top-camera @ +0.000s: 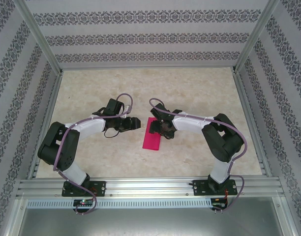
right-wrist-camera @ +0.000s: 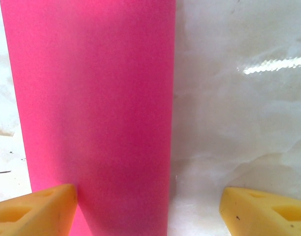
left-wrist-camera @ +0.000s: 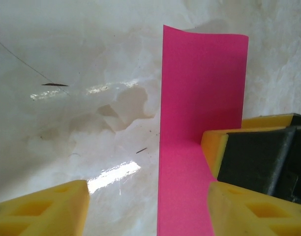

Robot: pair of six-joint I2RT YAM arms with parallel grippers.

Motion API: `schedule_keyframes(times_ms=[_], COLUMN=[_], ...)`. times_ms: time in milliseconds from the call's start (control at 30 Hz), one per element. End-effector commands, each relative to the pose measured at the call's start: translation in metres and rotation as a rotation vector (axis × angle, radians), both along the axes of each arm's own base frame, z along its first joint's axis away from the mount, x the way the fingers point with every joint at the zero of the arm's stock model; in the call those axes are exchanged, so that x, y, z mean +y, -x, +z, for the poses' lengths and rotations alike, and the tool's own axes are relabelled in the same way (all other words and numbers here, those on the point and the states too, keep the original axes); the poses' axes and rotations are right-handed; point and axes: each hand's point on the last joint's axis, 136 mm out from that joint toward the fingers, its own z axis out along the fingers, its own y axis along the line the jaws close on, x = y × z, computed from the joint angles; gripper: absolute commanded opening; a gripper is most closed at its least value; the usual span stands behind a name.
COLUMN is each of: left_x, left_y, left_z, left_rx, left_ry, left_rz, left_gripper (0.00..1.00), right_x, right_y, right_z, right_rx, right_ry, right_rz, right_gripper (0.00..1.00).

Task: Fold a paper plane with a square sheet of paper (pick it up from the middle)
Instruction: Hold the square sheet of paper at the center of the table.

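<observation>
Two grippers, both spread, nothing pinched. My left gripper sits just left of the square sheet of paper, a narrow magenta strip lying on the table between my arms. My right gripper hangs over the strip's middle, jaws wide, one finger at the paper's long edge. Can't tell if it touches.

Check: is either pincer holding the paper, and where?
Nothing held. The square sheet of paper, folded narrow, lies flat on the table; left pincer and right pincer both stand open.
</observation>
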Motion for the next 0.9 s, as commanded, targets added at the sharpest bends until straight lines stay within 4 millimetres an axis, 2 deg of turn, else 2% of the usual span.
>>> schedule_keyframes(times_ms=[0,167,267,467,867], left_x=[-0.015,-0.034,-0.045,-0.059,-0.068], left_y=[0.001,0.002,0.005,0.006,0.009], left_z=[0.005,0.001,-0.006,-0.014,-0.034], left_rx=[0.023,0.063,0.097,0.123,0.172], left_ry=[0.025,0.034,0.027,0.033,0.007], left_rz=[-0.039,-0.075,-0.097,-0.098,-0.103], left_gripper=[0.53,0.2,0.06,0.0,0.0], right_x=[-0.018,-0.021,-0.021,-0.02,-0.017], right_y=[0.022,0.023,0.023,0.023,0.025], right_z=[-0.052,-0.054,-0.055,-0.057,-0.06], right_rx=[0.122,0.125,0.125,0.13,0.135], right_ry=[0.07,0.081,0.08,0.081,0.079], right_rz=[-0.002,-0.016,-0.025,-0.03,-0.028], right_gripper=[0.8,0.8,0.8,0.8,0.8])
